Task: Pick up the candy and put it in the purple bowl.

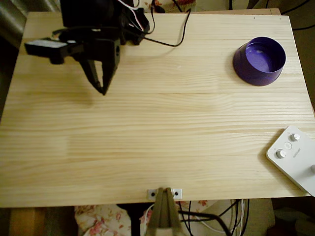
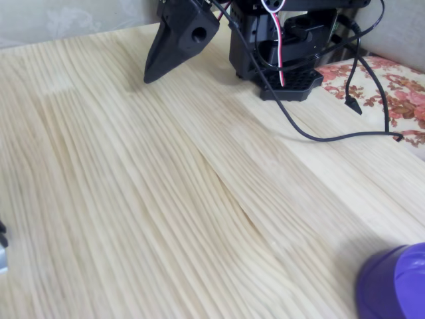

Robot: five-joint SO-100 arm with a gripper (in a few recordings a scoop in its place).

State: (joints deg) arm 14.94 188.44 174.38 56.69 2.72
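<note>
Black hand at the worktop's upper left in the overhead view, tip pointing down, fingers together, nothing between them. Purple bowl far off at the upper right, upright, seemingly empty. Candy's whereabouts: cannot tell. White box with round knobs at the lower right edge.

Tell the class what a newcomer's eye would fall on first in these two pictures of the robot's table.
First comes the purple bowl, bright against the pale wooden table near its upper right corner in the overhead view. Next is the black gripper at the upper left, its fingers drawn to a point and hanging above the wood. A white box with round knobs sits at the lower right edge.
</note>
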